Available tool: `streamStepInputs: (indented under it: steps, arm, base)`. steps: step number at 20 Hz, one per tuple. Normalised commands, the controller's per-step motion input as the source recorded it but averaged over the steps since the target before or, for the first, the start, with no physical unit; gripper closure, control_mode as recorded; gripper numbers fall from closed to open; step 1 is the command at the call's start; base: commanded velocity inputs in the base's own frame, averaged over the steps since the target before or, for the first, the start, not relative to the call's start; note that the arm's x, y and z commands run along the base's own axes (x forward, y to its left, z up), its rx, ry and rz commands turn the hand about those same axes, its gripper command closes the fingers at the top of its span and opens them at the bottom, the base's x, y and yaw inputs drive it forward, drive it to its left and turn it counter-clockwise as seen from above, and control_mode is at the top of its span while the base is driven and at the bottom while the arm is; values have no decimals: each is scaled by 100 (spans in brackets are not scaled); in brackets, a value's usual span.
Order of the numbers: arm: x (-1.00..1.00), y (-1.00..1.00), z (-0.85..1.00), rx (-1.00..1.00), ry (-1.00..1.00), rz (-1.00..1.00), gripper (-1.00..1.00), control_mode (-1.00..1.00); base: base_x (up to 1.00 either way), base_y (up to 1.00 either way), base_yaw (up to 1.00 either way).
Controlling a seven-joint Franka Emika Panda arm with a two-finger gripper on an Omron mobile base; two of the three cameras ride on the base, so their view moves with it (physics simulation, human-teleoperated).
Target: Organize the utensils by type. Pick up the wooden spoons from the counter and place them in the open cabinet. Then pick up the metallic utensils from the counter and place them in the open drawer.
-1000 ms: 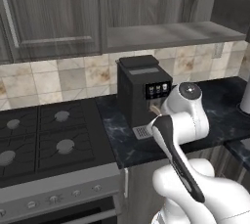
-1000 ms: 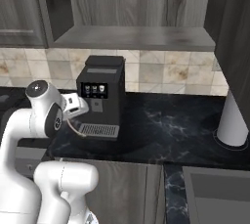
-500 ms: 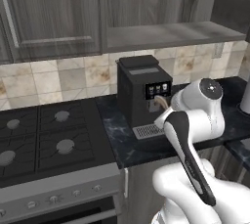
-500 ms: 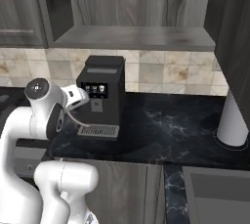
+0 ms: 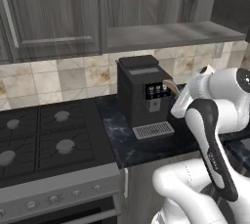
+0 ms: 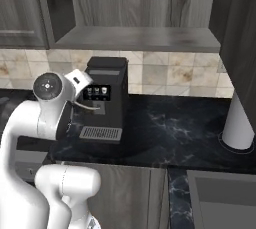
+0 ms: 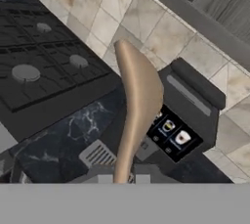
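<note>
My gripper [image 7: 123, 179] is shut on a wooden spoon [image 7: 138, 100], whose pale bowl stands up along the hand view in front of the coffee machine. In the left base view the gripper [image 5: 186, 95] is just right of the machine, with the spoon [image 5: 171, 84] poking out leftward. From the right base view the gripper [image 6: 78, 80] hangs at the machine's left side, with the spoon [image 6: 88, 106] curving below it. The open cabinet shelf [image 5: 171, 34] [image 6: 135, 38] runs above the machine. The metallic utensils and the drawer are out of view.
A black coffee machine [image 5: 141, 96] [image 6: 106, 104] [image 7: 191, 115] stands on the dark marble counter [image 6: 170, 133]. A gas stove [image 5: 44, 140] [image 7: 44, 71] lies to its left. A white cylinder [image 6: 242, 120] stands at the right, with a sink [image 6: 225, 198] in front of it.
The arm has swung and lifted the hand with the spoon higher beside the coffee machine. Its upper joint moved to the right in the left base view.
</note>
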Motion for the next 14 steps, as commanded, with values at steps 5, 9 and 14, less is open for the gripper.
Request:
streamStepInputs:
  steps: [5, 9, 14]
  arm:
    - [0, -14, 73, -8, -34, 9, 100, -100]
    - [5, 2, 81, -22, -22, 0, 100, -100]
    - [7, 1, 75, -37, -6, 0, 100, -100]
  base:
    - [0, 0, 0]
    - [0, 0, 0]
    - [0, 0, 0]
